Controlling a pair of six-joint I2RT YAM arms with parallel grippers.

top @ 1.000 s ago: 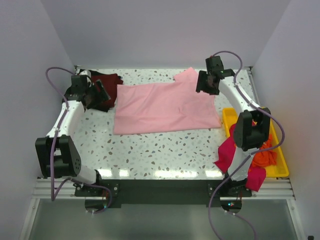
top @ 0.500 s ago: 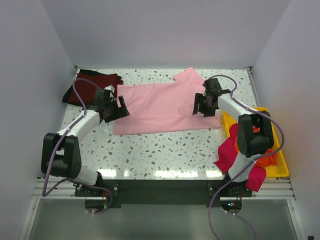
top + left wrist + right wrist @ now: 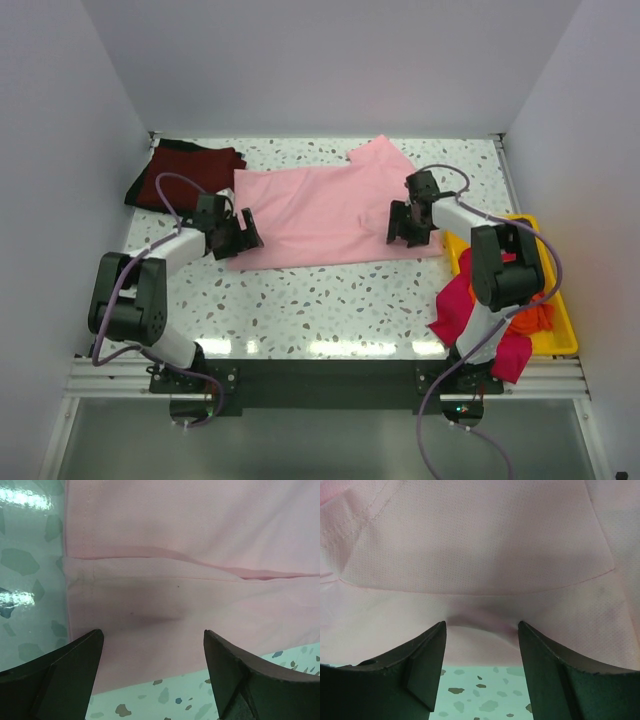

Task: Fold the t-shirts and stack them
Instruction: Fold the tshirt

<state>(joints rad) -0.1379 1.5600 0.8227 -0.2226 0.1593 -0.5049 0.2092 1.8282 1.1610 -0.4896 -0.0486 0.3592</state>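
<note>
The pale pink t-shirt (image 3: 330, 210) lies flat, folded lengthwise, in the middle of the table. My left gripper (image 3: 240, 238) is open and low over its near left corner, with the cloth (image 3: 190, 555) between the spread fingers (image 3: 60, 680). My right gripper (image 3: 405, 225) is open with its tips down on the near right edge of the pink shirt (image 3: 480, 545). A small ridge of cloth stands between its fingers (image 3: 560, 670). The dark maroon shirt (image 3: 190, 170) lies folded at the back left. The magenta shirt (image 3: 462, 305) hangs from the tray and the orange shirt (image 3: 528, 315) lies in it.
The yellow tray (image 3: 458, 232) stands along the right edge of the table, behind my right arm's base. White walls close the table in at the back and both sides. Speckled tabletop (image 3: 320, 300) shows in front of the pink shirt.
My left gripper has moved from the maroon shirt to the pink shirt's near left corner. My right gripper has come from the back right down onto the pink shirt's near right edge.
</note>
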